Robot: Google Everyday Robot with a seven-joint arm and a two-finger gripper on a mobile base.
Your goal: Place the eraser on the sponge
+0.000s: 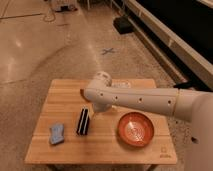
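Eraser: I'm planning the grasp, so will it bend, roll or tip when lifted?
Probably stiff: the eraser looks like a straight, blocky bar. Unlikely to roll, since it lies flat on the table. Gripped off-centre, its length might tilt it; the gripper hovers beside it.

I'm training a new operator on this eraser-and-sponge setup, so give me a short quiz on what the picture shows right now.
1. True or false: the eraser already lies on the sponge.
2. The hand is nearest to which? A. the sponge B. the eraser C. the orange bowl
3. Fill in: in the camera view, the sponge lies to the ___ of the eraser.

Key
1. False: they lie apart, side by side.
2. B: the hand hangs under the end of the white arm, just right of the eraser.
3. left
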